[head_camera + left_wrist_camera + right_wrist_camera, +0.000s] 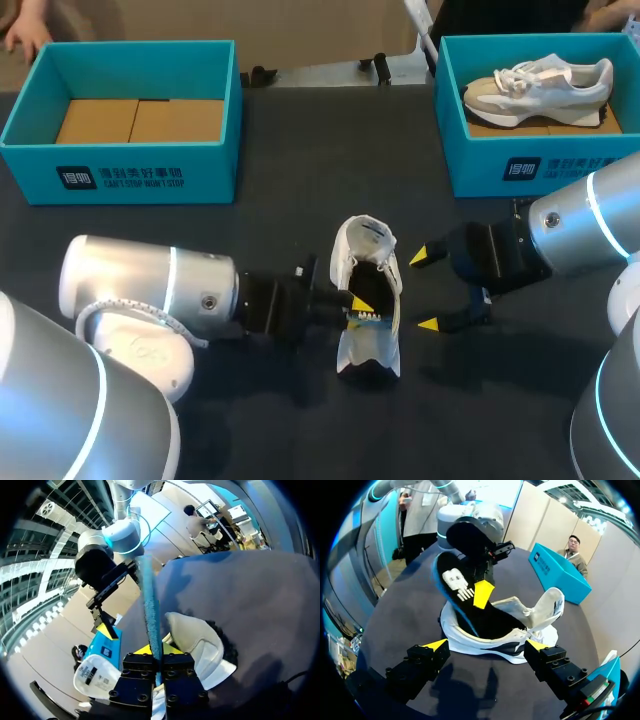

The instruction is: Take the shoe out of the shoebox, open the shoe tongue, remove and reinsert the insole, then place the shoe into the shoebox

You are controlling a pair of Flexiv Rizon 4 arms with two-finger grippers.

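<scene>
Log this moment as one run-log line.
left gripper: shut on black blue-edged insole, one end in white sneaker | right gripper: open beside sneaker

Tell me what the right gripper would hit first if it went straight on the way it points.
Likely the white shoe, lying side-on straight ahead of the open right gripper. Beyond it is the insole held by the left gripper.

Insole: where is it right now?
In the head view, the insole sticks up out of the white shoe at the middle of the table, pinched by the left tool; the open right tool sits beside.
</scene>
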